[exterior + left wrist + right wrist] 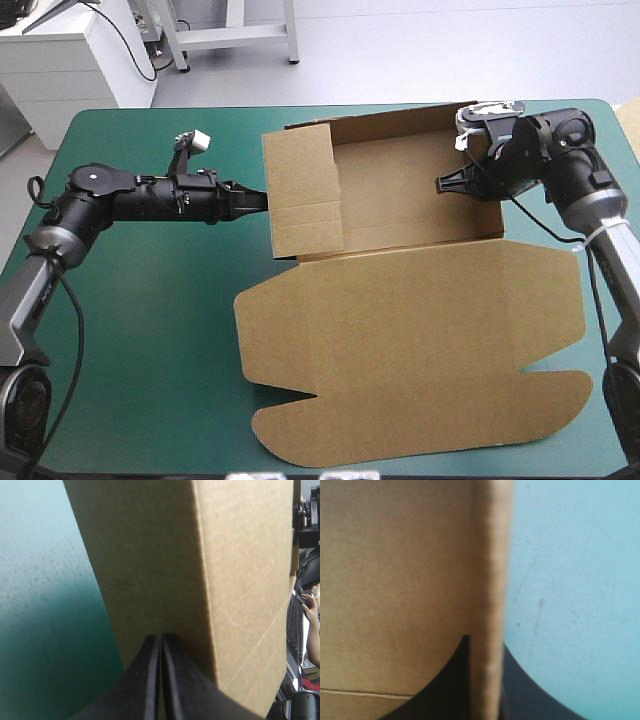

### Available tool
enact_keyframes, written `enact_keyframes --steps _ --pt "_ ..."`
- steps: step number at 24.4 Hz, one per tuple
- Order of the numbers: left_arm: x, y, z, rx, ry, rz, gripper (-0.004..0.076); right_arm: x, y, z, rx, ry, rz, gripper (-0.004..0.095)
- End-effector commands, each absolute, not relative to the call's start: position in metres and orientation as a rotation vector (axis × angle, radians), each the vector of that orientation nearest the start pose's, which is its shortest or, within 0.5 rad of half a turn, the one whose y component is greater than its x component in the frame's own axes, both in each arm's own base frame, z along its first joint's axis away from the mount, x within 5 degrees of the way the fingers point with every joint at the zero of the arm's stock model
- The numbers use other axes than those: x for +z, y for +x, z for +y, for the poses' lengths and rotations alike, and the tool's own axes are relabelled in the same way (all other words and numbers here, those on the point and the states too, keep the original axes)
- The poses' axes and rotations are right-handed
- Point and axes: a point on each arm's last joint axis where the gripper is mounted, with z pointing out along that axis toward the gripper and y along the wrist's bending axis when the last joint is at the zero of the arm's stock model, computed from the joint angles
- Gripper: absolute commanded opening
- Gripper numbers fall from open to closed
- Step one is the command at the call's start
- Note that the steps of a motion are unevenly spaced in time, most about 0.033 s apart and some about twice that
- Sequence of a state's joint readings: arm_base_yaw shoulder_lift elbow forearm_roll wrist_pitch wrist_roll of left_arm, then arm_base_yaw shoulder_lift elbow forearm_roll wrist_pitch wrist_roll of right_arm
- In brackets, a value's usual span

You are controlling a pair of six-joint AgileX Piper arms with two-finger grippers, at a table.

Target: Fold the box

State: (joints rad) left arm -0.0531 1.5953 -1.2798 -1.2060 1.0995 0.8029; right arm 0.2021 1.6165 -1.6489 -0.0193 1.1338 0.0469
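Though walls upright, box (410, 300) lid flat

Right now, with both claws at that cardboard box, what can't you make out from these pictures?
Left wrist view: the inside of the box, hidden by its own raised wall ahead of the left gripper.
Right wrist view: the wall edge held in the right gripper is blurred; the rest of the box is cut off.
High view: the teal-green cover beneath the box, hidden by the board; the right gripper's grip, hidden under its wrist.
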Motion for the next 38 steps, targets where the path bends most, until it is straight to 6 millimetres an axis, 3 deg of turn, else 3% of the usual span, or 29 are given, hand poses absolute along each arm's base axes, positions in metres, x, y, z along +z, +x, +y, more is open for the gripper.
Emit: enact_keyframes --steps 1,4,7,8,17,23,31,38 --pt "0.36 0.314 -0.098 -1.283 0.441 2.078 0.0089 0.402 0.334 0.064 0.074 -0.181 2.458 -0.0019" --pt "0.361 0.314 -0.098 -1.273 0.463 2.06 0.0285 0.402 0.334 0.063 0.057 -0.183 2.457 -0.0019" --pt "0.367 0.314 -0.1 -1.35 0.424 2.01 0.0538 0.402 0.334 0.063 0.06 -0.183 2.457 -0.0019" --pt "0.369 0.314 -0.1 -1.379 0.407 1.989 0.056 0.402 0.334 0.063 0.062 -0.177 2.458 -0.0019" --pt "0.37 0.322 -0.1 -1.394 0.29 1.966 0.0547 0.406 0.332 0.068 0.149 -0.137 2.43 -0.0018" --pt "0.369 0.322 -0.131 -1.24 0.268 1.978 0.0547 0.437 0.324 0.068 0.103 -0.137 2.327 -0.0011" --pt "0.377 0.309 -0.163 -0.995 0.26 1.959 0.0547 0.451 0.312 0.098 -0.196 -0.198 2.231 0.0001" --pt "0.377 0.308 -0.178 -0.917 0.225 1.92 0.0547 0.462 0.297 0.127 -0.262 -0.265 2.146 0.0001"
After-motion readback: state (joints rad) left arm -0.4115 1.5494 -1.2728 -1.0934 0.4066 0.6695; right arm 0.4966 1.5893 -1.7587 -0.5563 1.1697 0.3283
